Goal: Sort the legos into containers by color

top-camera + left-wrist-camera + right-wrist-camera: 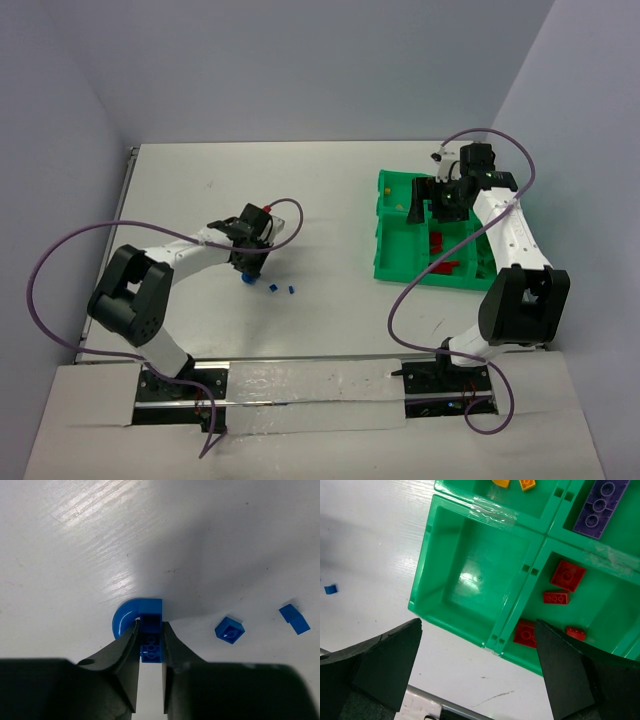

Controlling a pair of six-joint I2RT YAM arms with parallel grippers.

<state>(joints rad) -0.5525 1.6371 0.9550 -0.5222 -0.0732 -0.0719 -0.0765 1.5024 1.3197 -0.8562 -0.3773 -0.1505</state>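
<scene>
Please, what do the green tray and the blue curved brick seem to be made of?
The green tray: likely moulded plastic, glossy; the floor of its empty compartment reflects light. The blue curved brick: likely hard plastic, smooth and slightly shiny, with a pale highlight along its arc.

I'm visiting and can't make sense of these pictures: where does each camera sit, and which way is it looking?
Top external: above, behind the arms, looking down on the white table; both show.
Left wrist: faces down; left gripper pinching a blue arched plastic brick.
Right wrist: faces down on the bright green plastic tray; right gripper spread open.
Shared: top and right-wrist views show the tray's red plastic bricks.
</scene>
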